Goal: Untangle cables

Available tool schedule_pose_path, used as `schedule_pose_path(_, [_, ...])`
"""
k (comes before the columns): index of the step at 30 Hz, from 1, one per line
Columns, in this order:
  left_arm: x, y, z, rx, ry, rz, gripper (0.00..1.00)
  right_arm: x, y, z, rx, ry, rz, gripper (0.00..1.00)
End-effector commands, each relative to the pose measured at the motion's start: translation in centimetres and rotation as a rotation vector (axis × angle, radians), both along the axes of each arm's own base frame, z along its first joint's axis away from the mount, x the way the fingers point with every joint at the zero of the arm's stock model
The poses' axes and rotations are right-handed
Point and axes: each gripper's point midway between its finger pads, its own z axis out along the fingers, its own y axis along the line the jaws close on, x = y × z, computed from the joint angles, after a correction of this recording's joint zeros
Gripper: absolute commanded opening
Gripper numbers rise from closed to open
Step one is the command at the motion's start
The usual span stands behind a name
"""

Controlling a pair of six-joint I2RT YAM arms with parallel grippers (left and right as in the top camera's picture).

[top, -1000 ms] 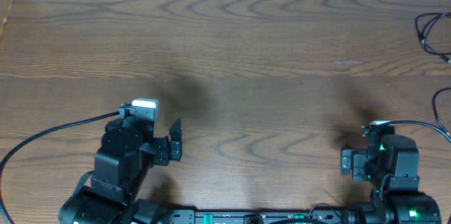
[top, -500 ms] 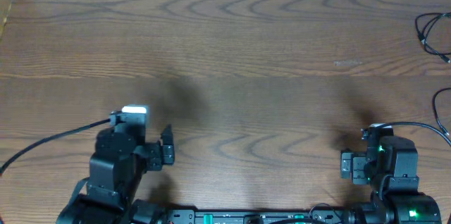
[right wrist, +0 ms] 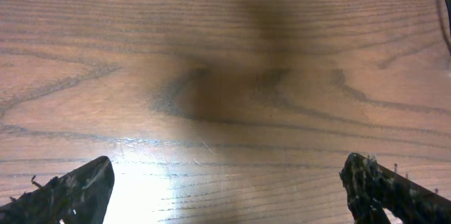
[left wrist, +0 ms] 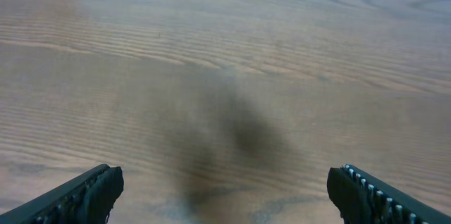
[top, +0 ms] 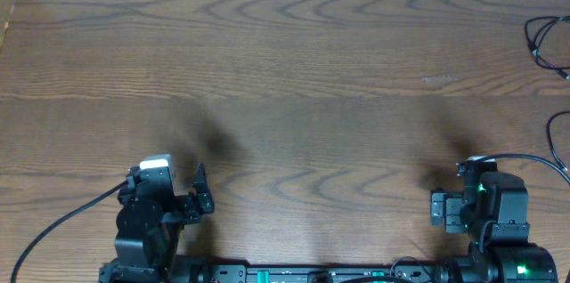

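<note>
Thin black cables (top: 545, 37) lie in loops at the table's far right edge, with another thin loop (top: 554, 137) below them. A sliver of black cable (right wrist: 447, 4) shows at the right wrist view's upper right edge. My left gripper (top: 167, 196) hovers at the near left. In its wrist view the left gripper (left wrist: 225, 190) is open, with only bare wood between the fingers. My right gripper (top: 481, 205) rests at the near right. It is also open (right wrist: 227, 183) over bare wood. Only the left one is far from the cables.
The wooden table (top: 294, 69) stretches from the arms to a pale far edge. A thicker black cord (top: 62, 225) trails off the left arm toward the near left. Another (top: 525, 158) runs from the right arm to the right edge.
My left arm has drawn back toward the near edge and a little left, still open. The right arm and the cables have not moved.
</note>
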Motion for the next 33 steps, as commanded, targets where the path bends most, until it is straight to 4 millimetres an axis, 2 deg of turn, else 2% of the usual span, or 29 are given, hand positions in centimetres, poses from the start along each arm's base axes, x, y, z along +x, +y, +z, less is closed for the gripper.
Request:
schedule_pose_path(1, [-0.1, 0.1, 0.1, -0.008, -0.041, 0.009, 0.98, 0.0, 0.1, 0.1, 0.0, -0.005, 0.01, 0.99])
schedule_pose_path(15, [-0.3, 0.3, -1.3, -0.015, -0.116, 0.019, 0.98, 0.0, 0.1, 0.1, 0.0, -0.005, 0.01, 0.99])
schedule_pose_path(24, [-0.1, 1.4, -2.0, -0.014, -0.145, 0.077, 0.98, 0.0, 0.1, 0.1, 0.0, -0.005, 0.01, 0.99])
schedule_pose_path(33, [1.5, 1.2, -2.5, -0.022, -0.196, 0.069, 0.98, 0.0, 0.1, 0.1, 0.0, -0.005, 0.01, 0.99])
